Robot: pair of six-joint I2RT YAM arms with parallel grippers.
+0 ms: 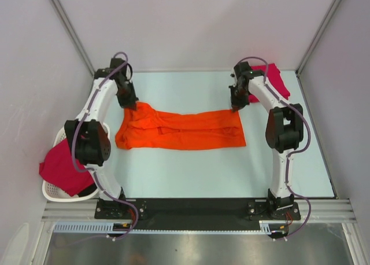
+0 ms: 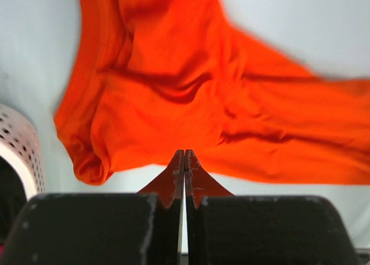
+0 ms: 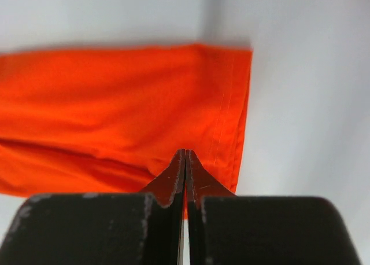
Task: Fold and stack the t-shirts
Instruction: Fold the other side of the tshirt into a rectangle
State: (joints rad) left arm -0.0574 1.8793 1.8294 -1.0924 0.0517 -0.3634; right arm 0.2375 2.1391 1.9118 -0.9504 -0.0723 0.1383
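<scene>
Top external: orange t-shirt (image 1: 185,132) flat on table (image 1: 191,175), long narrow band running L to R, looks partly folded.
Progress: about mid-way, by the look; no stack yet, only one crimson tee folded.
Left to do: finish orange fold, then the crimson-pink one in the basket, then stack.
Crimson tee 1 (image 1: 60,169): draped over white basket (image 1: 51,191) rim, beside L arm, unfolded.
Crimson tee 2 (image 1: 276,80): folded flat at far R corner, behind R arm.
Left gripper (image 2: 185,156): pressed tight together, tips at far-L corner of orange t-shirt; cloth pinched or not, can't tell.
Right gripper (image 3: 185,156): closed tight, tips at far-R hem corner; pinch unconfirmed.
Shirt vs grippers: stretched btwn the two, body lying toward near side.
</scene>
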